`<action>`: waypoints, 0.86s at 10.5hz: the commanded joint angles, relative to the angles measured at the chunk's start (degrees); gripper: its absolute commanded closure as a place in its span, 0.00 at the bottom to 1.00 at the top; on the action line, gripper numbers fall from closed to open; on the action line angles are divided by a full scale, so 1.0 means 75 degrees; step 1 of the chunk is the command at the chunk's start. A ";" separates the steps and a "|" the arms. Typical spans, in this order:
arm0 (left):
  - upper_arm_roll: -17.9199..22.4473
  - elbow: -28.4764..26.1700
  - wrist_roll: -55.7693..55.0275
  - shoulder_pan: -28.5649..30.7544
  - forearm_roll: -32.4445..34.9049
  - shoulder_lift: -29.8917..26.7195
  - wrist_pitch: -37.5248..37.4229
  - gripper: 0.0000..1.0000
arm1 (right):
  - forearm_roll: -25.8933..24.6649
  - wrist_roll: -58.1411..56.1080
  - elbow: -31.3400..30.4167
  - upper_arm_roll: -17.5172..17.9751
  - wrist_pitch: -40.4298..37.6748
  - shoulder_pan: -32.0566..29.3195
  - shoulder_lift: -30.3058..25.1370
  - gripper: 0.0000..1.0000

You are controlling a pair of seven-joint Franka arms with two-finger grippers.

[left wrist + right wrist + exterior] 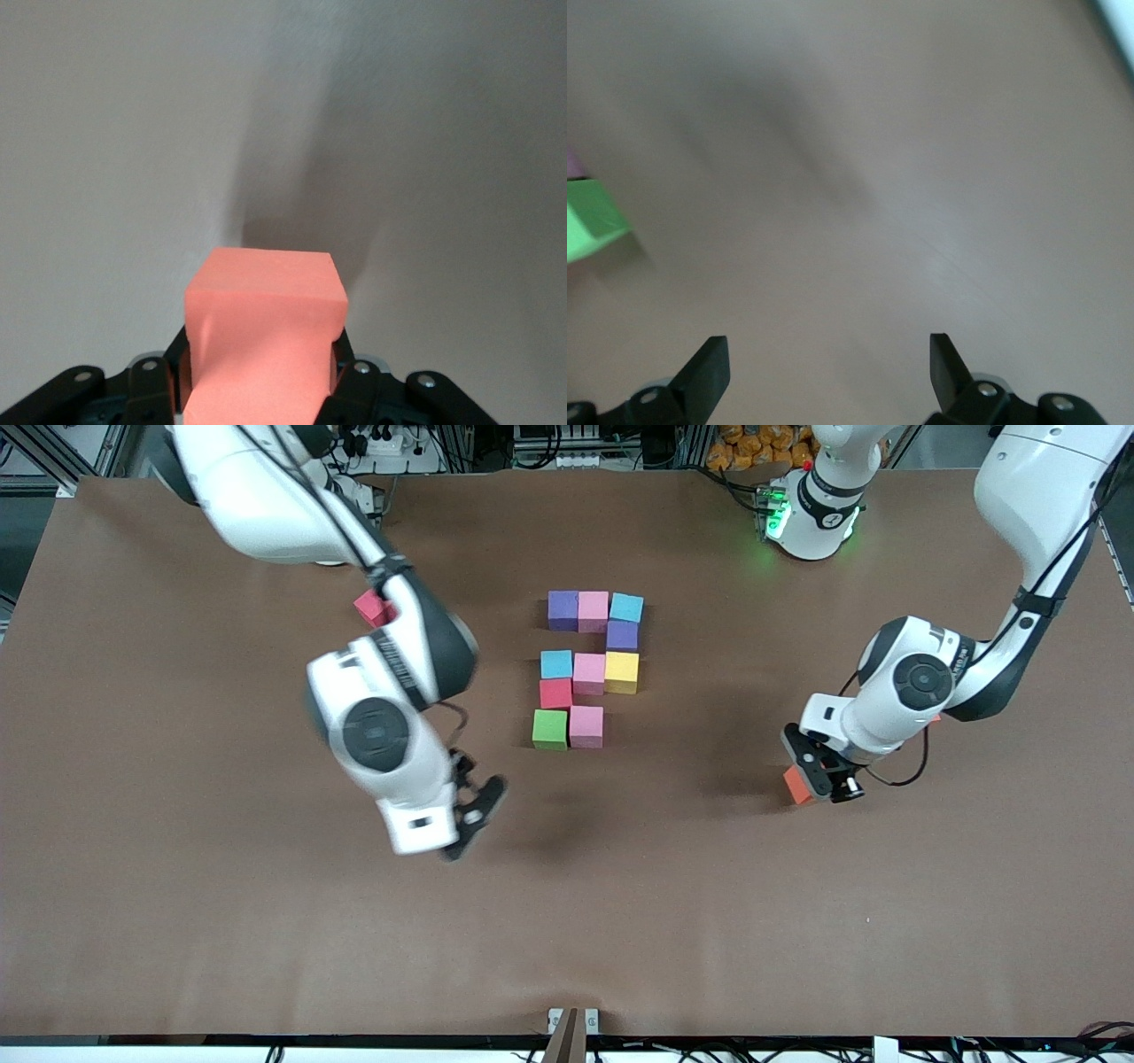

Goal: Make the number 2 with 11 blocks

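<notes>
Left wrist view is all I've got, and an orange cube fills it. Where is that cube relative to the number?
Observer: The left end effector holds the orange block over the table, toward the left arm's end, apart from the number 2.
Operator: What's missing from the digit?
Observer: Its row nearest the front camera has only the green block and a pink block; the spot beside the pink one is unfilled.
Operator: Is the right arm in the way?
Observer: No. The right end effector hangs open over the table, not over that spot.
</notes>
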 commanded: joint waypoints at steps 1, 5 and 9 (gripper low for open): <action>-0.0046 0.0032 -0.0104 -0.0218 0.0122 0.0022 -0.0009 0.66 | 0.0019 0.0554 -0.0183 0.0094 -0.0118 -0.0739 -0.0492 0.00; -0.0302 -0.0003 -0.0093 -0.0172 0.0099 0.0010 -0.0009 0.75 | -0.0145 0.1913 -0.0554 -0.0151 -0.0188 -0.1281 -0.0889 0.00; -0.0421 -0.0003 0.0211 -0.0125 0.0075 -0.0095 -0.0125 0.78 | -0.0028 0.2650 -0.4274 -0.0187 0.1288 -0.1715 -0.3613 0.00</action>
